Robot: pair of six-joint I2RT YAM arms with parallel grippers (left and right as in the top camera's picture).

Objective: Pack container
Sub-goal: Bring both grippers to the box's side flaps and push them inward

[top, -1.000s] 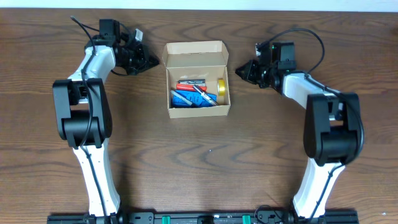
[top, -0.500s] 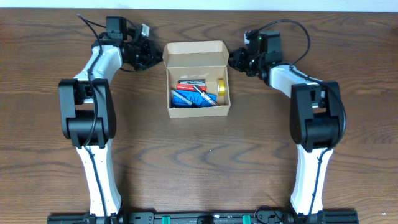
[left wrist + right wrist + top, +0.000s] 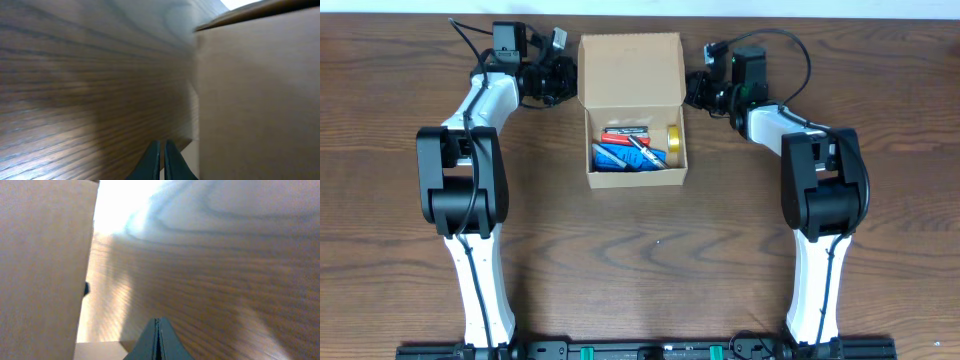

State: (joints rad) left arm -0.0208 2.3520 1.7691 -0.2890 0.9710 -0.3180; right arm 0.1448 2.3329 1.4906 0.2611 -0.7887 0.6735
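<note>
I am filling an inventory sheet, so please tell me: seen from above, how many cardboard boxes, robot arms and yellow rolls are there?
Cardboard box: 1
Robot arms: 2, the left arm and the right arm
Yellow roll: 1, inside the box
Total: 4
The red and blue items in the box overlap too much to count.

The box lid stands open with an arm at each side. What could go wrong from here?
1. The left gripper and right gripper are shut beside the lid. An uneven push may twist or slide the box instead of folding the lid.
2. A pen seems to lie on top of the others and might stop the lid from closing flat.
</note>
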